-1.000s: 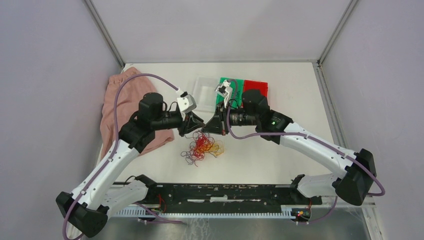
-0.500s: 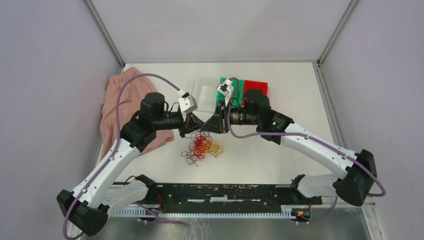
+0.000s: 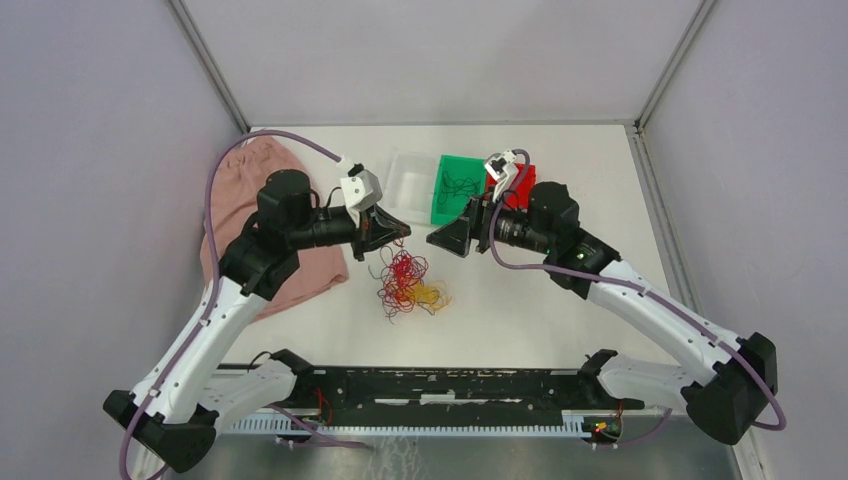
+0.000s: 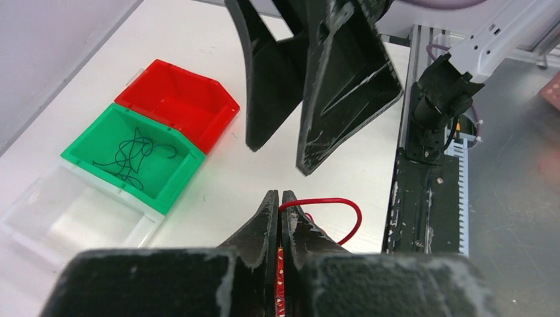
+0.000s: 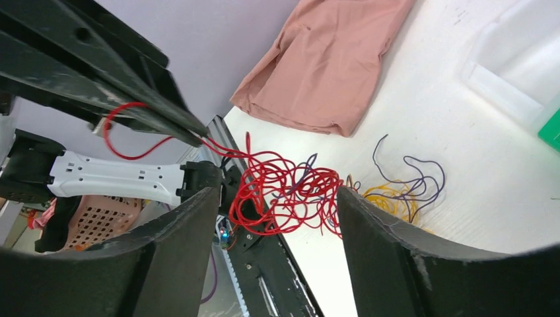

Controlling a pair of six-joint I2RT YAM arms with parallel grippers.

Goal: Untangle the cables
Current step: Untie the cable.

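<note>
White desk point(image 3: 560, 300), cables point(image 3: 405, 285) in one loose clump at centre frame in the top view: red loops uppermost, yellow and dark strands beneath, all interlaced. Step in hand, as judged: drawing a single red wire point(image 4: 330, 205) out of the clump. Left tool point(image 3: 398, 232) is pinched fully together on that wire just up-left of the clump, and the strand runs down into the red loops. Right tool point(image 3: 445, 238) stands wide apart, holding nothing, level with the left one and just right of it. Next move likely calls for the right tool to pin or take the clump lower down so the left can pull the strand free; otherwise the whole mass would lift. Obstacles: crossings with yellow and dark strands, and the two tools working close together. Surroundings: pink cloth point(image 3: 240, 200) at left under the left arm; clear bin point(image 3: 405, 180), green bin point(image 3: 455, 205) containing dark wires point(image 4: 132, 155), and red bin point(image 3: 522, 172) in a row at upper centre, apart from the clump.
</note>
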